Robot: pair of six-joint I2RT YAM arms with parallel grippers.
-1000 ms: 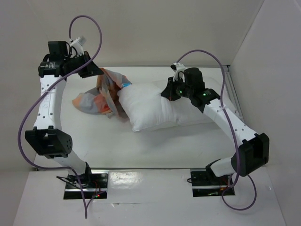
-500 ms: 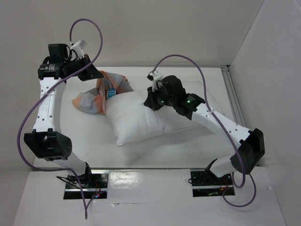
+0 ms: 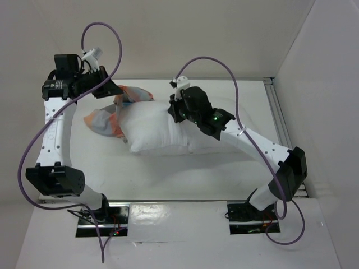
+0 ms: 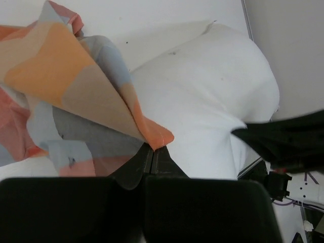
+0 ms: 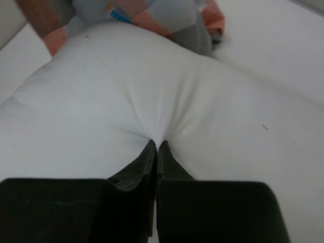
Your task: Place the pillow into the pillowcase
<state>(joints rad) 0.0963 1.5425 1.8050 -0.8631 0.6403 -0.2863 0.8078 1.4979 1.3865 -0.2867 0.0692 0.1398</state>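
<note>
While the white table (image 3: 168,179) bears everything, the pillow (image 3: 151,134) lies mid-table, its left end touching the checked pillowcase (image 3: 101,120). The right gripper (image 5: 156,147) pinches a fold of the pillow's top. The left gripper (image 4: 153,150) clamps the pillowcase's raised edge between its 2 fingers.

a robotics lab test cell, not a lived-in room. two white robot arms, the left arm (image 3: 53,129) and the right arm (image 3: 263,148), are bolted to metal base plates (image 3: 104,219) with bare wiring showing beside them, and loose purple cables (image 3: 106,33) loop above them. the white table (image 3: 168,179) is boxed in by plain white panels (image 3: 196,39), with an aluminium rail (image 3: 277,112) along its right edge.
</note>
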